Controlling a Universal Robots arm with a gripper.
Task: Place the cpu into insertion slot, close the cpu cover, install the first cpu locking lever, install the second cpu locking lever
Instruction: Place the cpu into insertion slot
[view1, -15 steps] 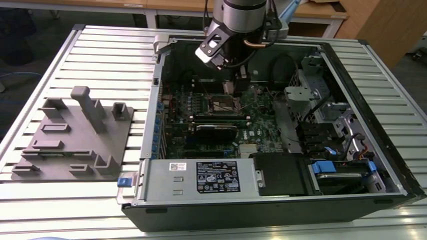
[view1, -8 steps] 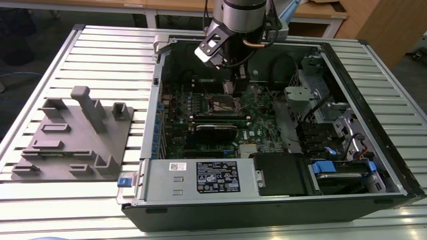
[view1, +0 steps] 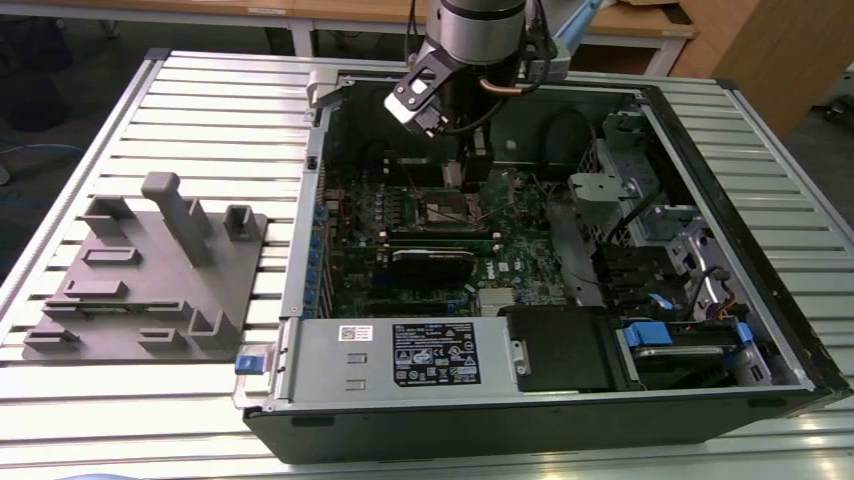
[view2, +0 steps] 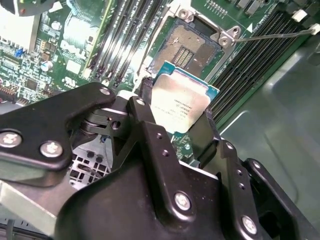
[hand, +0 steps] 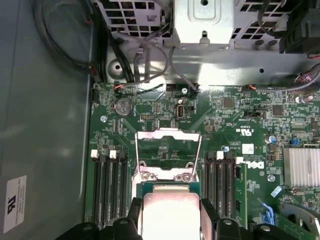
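The black two-fingered gripper (view2: 176, 104) is clamped on the cpu (view2: 182, 97), a small flat square chip with a dull silver-grey metal top, with its fingers (view2: 150, 125) on two opposite edges. The chip hangs above the insertion slot (view2: 192, 47), a dark square socket with a silvery rim. The thin silvery cpu cover (hand: 168, 133) stands raised open beside that slot.

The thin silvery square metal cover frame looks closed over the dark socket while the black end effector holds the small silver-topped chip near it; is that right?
Not quite: the thin silvery square metal cover frame stands open, as the first wrist view shows, leaving the dark square socket uncovered. The black end effector does hold the small silver-topped chip near it.
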